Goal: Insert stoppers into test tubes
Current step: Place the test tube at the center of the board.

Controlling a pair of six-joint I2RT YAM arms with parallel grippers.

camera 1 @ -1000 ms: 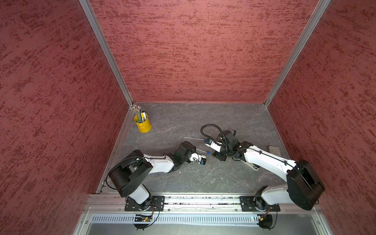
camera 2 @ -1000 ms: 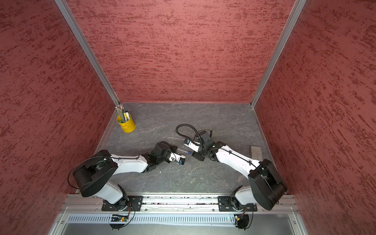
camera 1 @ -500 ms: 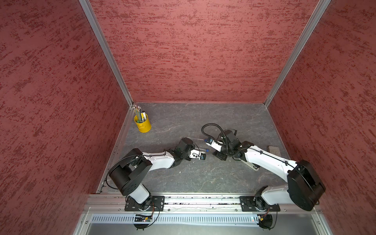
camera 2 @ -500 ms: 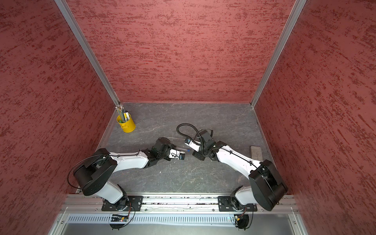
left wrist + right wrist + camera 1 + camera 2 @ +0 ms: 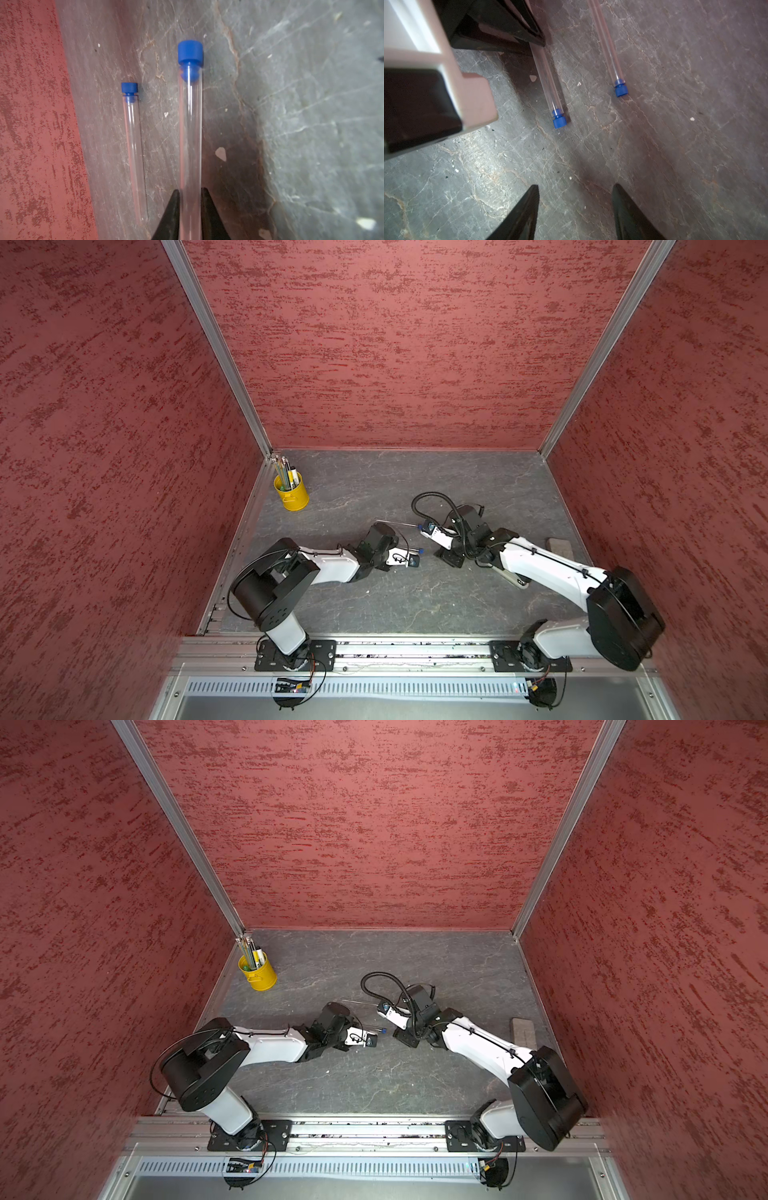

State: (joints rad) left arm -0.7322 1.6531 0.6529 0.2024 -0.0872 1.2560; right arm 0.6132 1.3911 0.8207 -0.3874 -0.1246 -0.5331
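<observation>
My left gripper [image 5: 190, 191] is shut on a clear test tube [image 5: 190, 135] with a blue stopper [image 5: 190, 52] seated in its mouth. The tube is held low over the grey table. In both top views this stopper [image 5: 420, 549] [image 5: 384, 1029] sticks out past the gripper [image 5: 402, 551]. A second test tube [image 5: 134, 155] lies on the table alongside, with its own blue stopper [image 5: 129, 89] in it. The right wrist view shows both tubes [image 5: 548, 83] [image 5: 608, 41] with stoppers [image 5: 559, 120] [image 5: 620, 90]. My right gripper [image 5: 575, 189] is open and empty, a short way from the stopper ends.
A yellow cup [image 5: 292, 493] of pens stands in the back left corner. A grey block [image 5: 559, 547] lies near the right wall. Small white specks [image 5: 692, 118] dot the table. Red walls close in three sides. The left wrist housing [image 5: 436, 93] sits close to my right gripper.
My left gripper has shifted slightly toward the back of the table with the stoppered tube still in it. The right arm has barely moved.
</observation>
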